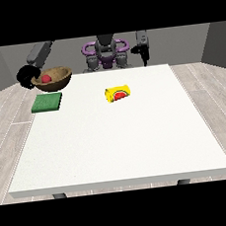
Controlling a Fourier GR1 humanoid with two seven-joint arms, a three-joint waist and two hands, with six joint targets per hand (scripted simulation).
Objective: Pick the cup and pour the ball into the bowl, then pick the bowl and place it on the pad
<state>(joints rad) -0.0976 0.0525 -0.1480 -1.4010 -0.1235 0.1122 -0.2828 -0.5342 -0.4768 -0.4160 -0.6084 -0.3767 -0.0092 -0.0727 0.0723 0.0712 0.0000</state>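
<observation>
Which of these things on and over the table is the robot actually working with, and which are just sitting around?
Part of the job:
- wooden bowl, held up by the hand at the view's left
- red ball inside the bowl
- green pad

Just there:
- yellow cup, lying on its side
- white table
- hand at the view's right, idle

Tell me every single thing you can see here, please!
table: one, white, fills the middle of the view
bowl: one, brown, above the table's far corner at the view's left, held by a hand
ball: one, red, inside the bowl
pad: one, green, flat on the table just below the bowl
cup: one, yellow with a red picture on it, lying on its side near the table's far middle
hand at the view's left: black, at the bowl's rim
hand at the view's right: black, hanging past the far edge
</observation>
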